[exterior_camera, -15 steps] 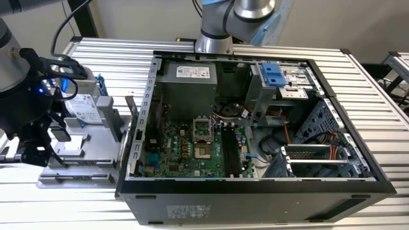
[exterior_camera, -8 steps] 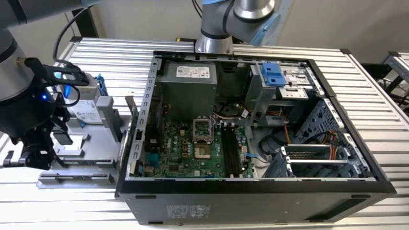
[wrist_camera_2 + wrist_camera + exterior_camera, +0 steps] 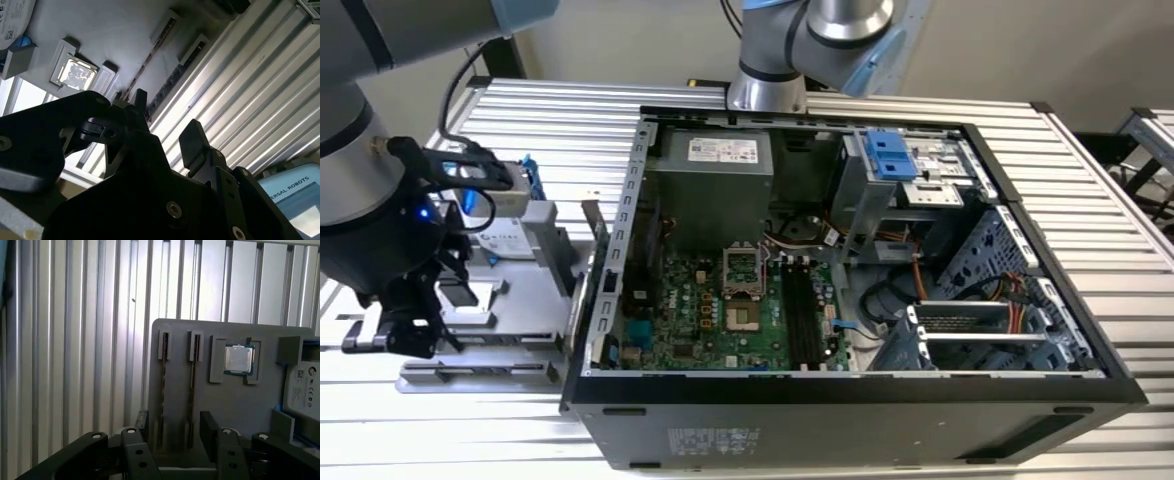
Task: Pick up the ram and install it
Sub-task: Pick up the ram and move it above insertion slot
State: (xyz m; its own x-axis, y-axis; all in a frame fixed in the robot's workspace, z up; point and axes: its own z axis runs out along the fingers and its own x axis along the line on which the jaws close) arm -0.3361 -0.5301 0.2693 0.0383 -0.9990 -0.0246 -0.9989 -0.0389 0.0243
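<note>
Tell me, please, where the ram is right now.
In the first wrist view the ram stands on edge in the grey tray, beside the processor, near the open pincer.

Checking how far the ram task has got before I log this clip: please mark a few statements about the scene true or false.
1. The gripper is open and holds nothing. True.
2. The computer case lies open, its motherboard exposed. True.
3. The ram is seated in the motherboard. False: it stands on edge in a slot of the gray tray.
4. The gripper hangs inside the computer case. False: it is over the gray tray, at the exterior view's left of the case.
</note>
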